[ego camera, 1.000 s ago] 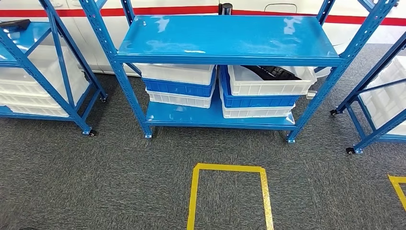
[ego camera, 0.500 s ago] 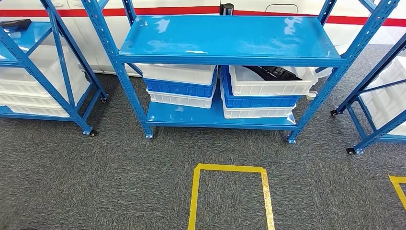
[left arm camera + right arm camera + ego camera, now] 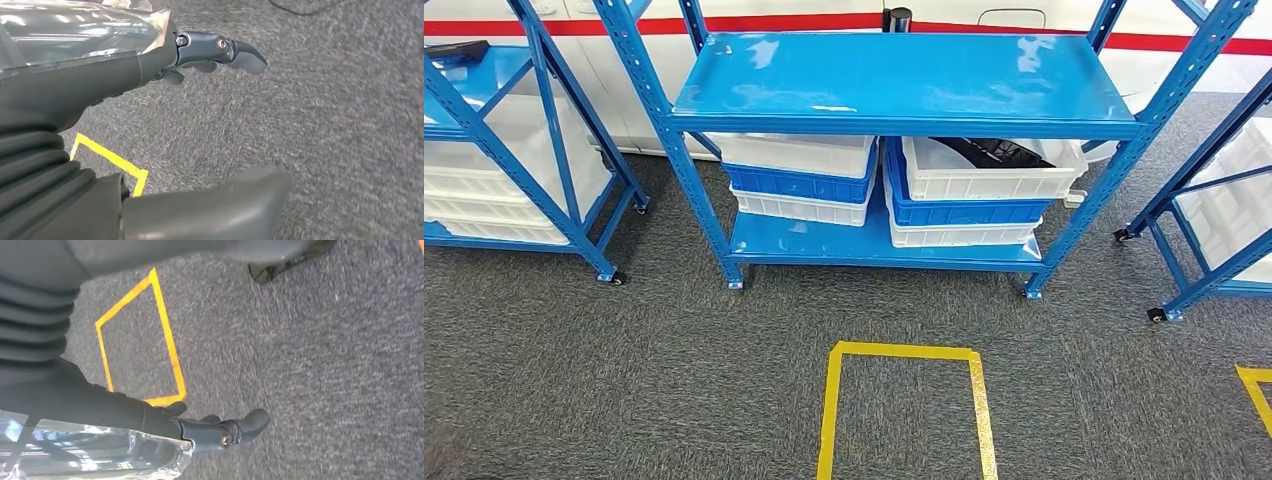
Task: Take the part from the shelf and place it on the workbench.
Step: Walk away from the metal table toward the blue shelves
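Observation:
A black part (image 3: pixel 994 150) lies in the upper white bin (image 3: pixel 989 182) on the right of the blue rack's (image 3: pixel 904 85) lower shelf; the top shelf hides part of it. That top shelf is bare. My left hand (image 3: pixel 165 65) hangs over grey carpet, its fingers (image 3: pixel 235 50) stretched out and its thumb (image 3: pixel 215 210) well apart from them, holding nothing. My right hand (image 3: pixel 150 415) likewise hangs above the carpet with its fingers (image 3: pixel 240 427) extended and nothing in it.
Stacked white and blue bins (image 3: pixel 799 180) fill the lower shelf's left side. Similar wheeled racks stand at left (image 3: pixel 514 150) and right (image 3: pixel 1214 200). A yellow tape square (image 3: pixel 829 400) marks the carpet before the rack, and another tape corner (image 3: pixel 1254 385) lies at far right.

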`<action>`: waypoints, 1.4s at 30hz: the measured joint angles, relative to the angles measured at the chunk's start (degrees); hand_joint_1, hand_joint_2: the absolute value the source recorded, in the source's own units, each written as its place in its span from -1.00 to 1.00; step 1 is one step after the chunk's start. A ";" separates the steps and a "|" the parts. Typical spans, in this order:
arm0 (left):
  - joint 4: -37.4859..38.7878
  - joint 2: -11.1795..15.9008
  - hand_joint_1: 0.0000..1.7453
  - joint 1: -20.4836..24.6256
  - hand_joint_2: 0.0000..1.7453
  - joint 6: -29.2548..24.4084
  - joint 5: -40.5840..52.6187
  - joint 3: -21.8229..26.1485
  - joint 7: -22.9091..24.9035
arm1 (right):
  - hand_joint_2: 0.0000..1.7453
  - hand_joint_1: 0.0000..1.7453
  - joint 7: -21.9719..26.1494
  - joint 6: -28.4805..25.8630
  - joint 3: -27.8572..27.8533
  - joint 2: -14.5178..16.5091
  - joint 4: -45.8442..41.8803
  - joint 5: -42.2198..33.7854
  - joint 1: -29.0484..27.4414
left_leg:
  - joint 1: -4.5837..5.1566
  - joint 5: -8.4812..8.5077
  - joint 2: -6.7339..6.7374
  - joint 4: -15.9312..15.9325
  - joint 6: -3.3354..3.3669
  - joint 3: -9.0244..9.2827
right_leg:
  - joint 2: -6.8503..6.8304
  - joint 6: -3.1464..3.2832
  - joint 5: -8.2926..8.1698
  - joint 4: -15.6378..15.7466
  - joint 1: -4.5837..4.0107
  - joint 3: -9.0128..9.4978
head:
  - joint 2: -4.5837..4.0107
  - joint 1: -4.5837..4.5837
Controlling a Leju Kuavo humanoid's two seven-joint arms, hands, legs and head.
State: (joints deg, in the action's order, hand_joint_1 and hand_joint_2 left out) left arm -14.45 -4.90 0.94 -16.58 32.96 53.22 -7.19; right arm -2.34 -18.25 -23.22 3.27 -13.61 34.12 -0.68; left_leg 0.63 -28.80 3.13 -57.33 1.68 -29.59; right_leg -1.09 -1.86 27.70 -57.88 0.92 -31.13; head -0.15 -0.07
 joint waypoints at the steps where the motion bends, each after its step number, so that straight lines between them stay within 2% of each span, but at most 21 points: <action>1: -0.19 0.12 -1.00 -0.25 -1.00 0.49 -0.96 -1.43 0.22 | -1.00 -1.00 0.02 0.52 0.63 -0.08 -0.20 -0.99 -0.20 | 0.00 0.00 0.00 0.00 0.00 0.00 | 0.00 0.00 0.00 0.00 0.00 0.00 | 0.00 -0.01; 30: -5.85 3.51 -1.00 -7.66 -1.00 14.04 -28.14 -43.06 5.94 | -1.00 -1.00 1.81 15.36 18.49 -2.37 -6.25 -29.04 -6.25 | 0.00 -0.02 0.00 0.00 0.00 -0.01 | 0.00 0.00 0.00 0.00 0.01 -0.02 | 0.00 -0.01; 35: -6.51 3.88 -1.00 -8.55 -1.00 16.02 -32.16 -48.16 6.81 | -1.00 -1.00 2.00 17.61 20.61 -2.64 -7.03 -33.22 -6.94 | 0.00 -0.02 0.00 0.00 0.00 0.00 | 0.00 0.00 0.00 0.01 0.01 -0.02 | 0.00 0.01; 42: -6.86 4.19 -1.00 -8.93 -1.00 16.37 -32.96 -50.66 7.01 | -1.00 -1.00 2.02 17.90 21.77 -2.78 -7.56 -33.95 -7.18 | 0.00 -0.02 0.00 0.00 0.00 0.00 | 0.00 0.00 0.00 0.01 0.00 -0.02 | 0.00 0.00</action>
State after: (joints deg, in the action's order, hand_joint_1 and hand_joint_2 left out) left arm -21.32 -0.71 -7.99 -0.22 0.00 2.55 -0.18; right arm -0.33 -0.35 -1.45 0.49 -21.16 0.17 -7.87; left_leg 0.63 -28.82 3.13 -57.33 1.68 -29.60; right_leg -1.09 -1.86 27.71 -57.88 0.92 -31.15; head -0.15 -0.07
